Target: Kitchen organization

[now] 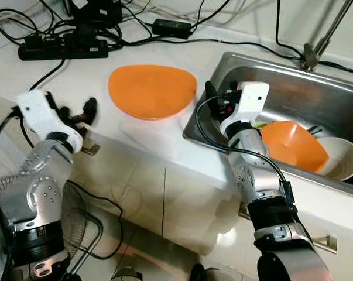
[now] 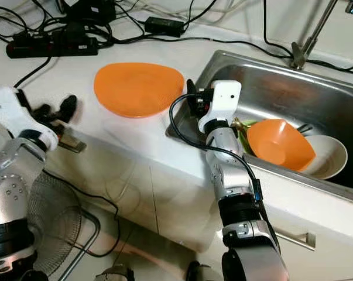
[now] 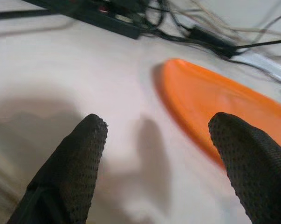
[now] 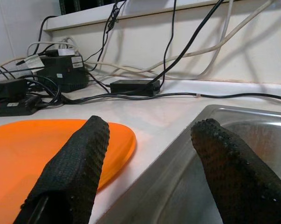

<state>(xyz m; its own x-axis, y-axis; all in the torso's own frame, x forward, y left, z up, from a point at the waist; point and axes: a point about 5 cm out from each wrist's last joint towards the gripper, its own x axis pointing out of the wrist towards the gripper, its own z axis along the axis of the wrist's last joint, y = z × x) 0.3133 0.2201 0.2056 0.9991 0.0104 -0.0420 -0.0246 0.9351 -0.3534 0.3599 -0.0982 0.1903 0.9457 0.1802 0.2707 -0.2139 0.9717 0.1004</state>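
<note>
Left eye view: glossy rounded orange plate [image 1: 152, 91] on counter [image 1: 59, 76].

No text, label, brand, number or sign could be read anywhere in the pictures. Pale patches that might have been labels were seen on the dark boxes [image 4: 61, 65] among the cables at the back of the counter, but nothing on them could be made out.
</note>
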